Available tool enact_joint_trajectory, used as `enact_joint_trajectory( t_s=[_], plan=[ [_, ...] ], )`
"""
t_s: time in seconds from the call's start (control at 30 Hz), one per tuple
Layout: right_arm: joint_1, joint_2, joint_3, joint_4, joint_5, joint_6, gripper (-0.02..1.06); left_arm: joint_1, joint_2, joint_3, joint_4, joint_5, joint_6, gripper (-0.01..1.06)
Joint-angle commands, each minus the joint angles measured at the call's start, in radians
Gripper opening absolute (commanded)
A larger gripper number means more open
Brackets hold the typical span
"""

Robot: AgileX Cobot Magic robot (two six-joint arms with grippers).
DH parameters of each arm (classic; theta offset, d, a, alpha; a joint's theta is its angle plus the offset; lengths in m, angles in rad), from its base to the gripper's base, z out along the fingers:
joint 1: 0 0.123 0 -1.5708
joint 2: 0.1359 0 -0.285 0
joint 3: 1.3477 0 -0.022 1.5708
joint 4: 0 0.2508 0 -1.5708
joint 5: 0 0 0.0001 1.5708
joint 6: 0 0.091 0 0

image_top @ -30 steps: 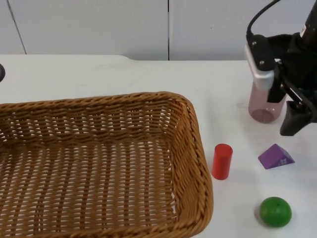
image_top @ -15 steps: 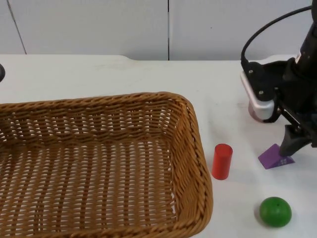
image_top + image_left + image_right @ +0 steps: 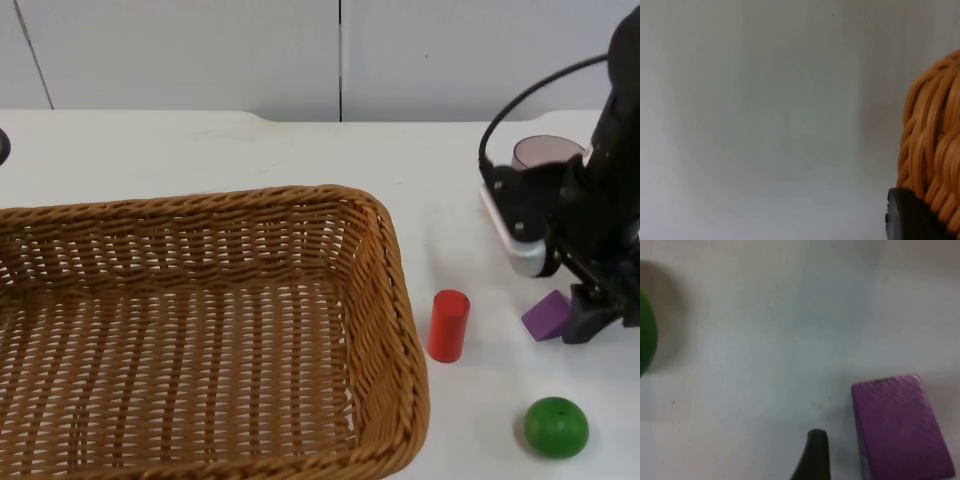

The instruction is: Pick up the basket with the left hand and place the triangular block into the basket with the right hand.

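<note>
standing just beside the basket point(image 3: 200, 330) rim, toward the purple triangular block point(image 3: 546, 316): a red cylinder point(image 3: 448, 325), narrowing the bare table point(image 3: 200, 150) lane between. sitting further out, past the cylinder: a green ball point(image 3: 556, 427). crowding the block: the right gripper point(image 3: 585, 320), with a translucent cup point(image 3: 545, 153) behind.

Our right arm is down low; our left tool sits at a woven rim.
We reach the right arm in from the far right, wrist bent downward, its right tool point(image 3: 585, 322) at table level; one dark fingertip point(image 3: 907, 217) of our left tool touches wicker.
</note>
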Motion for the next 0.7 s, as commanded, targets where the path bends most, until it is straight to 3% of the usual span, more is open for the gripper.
enact_joint_trajectory(
  t_s=[0.0, 0.1, 0.17, 0.23, 0.33, 0.37, 0.53, 0.67],
  plan=[
    [0.002, 0.014, 0.003, -0.014, -0.015, -0.009, 0.69, 0.001, -0.014, 0.001, -0.039, 0.013, 0.007, 0.0],
    [0.002, 0.015, 0.003, -0.031, -0.015, 0.003, 0.68, 0.001, -0.014, 0.001, -0.039, 0.013, 0.007, 0.0],
    [0.002, 0.015, 0.003, -0.031, -0.013, 0.003, 0.54, 0.001, -0.014, 0.001, -0.039, 0.013, 0.007, 0.0],
    [0.002, 0.015, 0.003, -0.031, -0.013, 0.006, 0.49, 0.001, -0.014, 0.001, -0.039, 0.013, 0.007, 0.0],
    [0.002, 0.015, 0.003, -0.031, -0.013, 0.006, 0.17, 0.001, -0.014, 0.001, -0.039, 0.013, 0.007, 0.0],
    [0.002, 0.015, 0.003, -0.031, -0.013, 0.006, 0.02, 0.001, -0.014, 0.001, -0.039, 0.013, 0.007, 0.0],
    [0.004, -0.017, 0.003, -0.031, 0.006, 0.008, 0.0, 0.001, -0.014, 0.001, -0.039, 0.01, 0.007, 0.0],
    [0.004, -0.122, -0.008, -0.02, 0.158, 0.042, 0.0, 0.001, -0.014, 0.001, -0.039, 0.01, 0.007, 0.0]
  ],
)
